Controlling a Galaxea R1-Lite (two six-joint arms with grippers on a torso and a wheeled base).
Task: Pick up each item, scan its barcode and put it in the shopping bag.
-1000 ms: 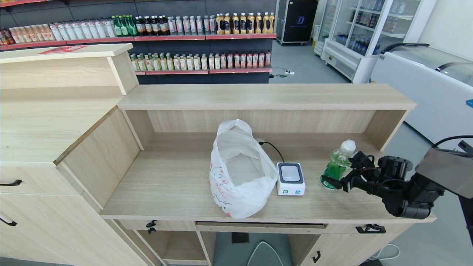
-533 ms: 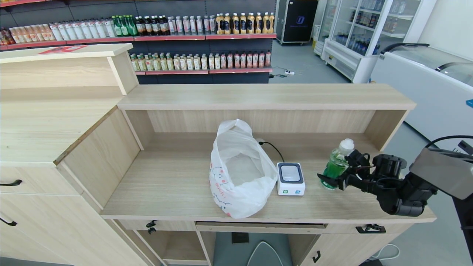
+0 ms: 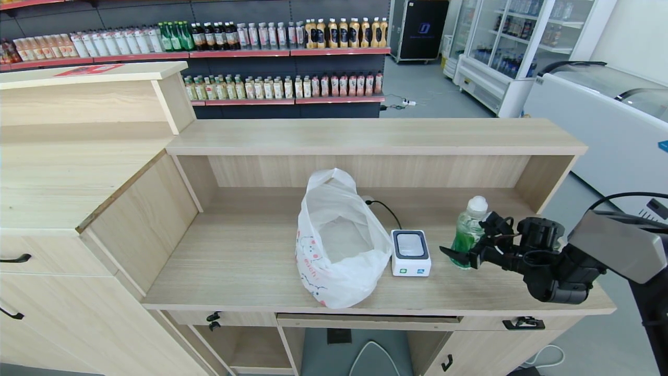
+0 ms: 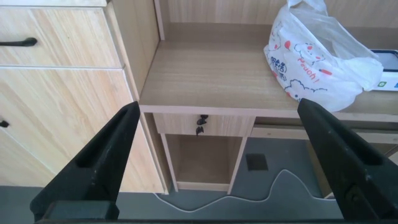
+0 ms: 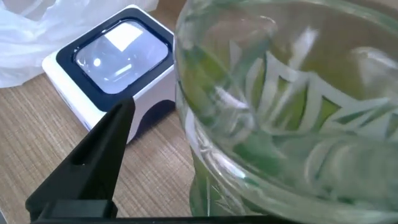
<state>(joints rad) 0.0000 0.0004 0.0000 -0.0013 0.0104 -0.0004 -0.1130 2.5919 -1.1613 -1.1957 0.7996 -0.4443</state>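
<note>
Bottle with green liquid stands between right pincer's open fingers, roughly upright, just right of scanner on bench. Left pincer is wide open and holds nothing, off the bench's front-left side.

Step in hand looks like the grasp. Advice:
- once gripped, carry bottle over scanner window, low
- roll wrist until barcode faces the glass; can't tell from here which side it's on
- near finger sticks out toward scanner, so watch for a knock
- round smooth plastic, so grip firm and move slow

Shopping bag is just beside scanner's left, mouth open.
</note>
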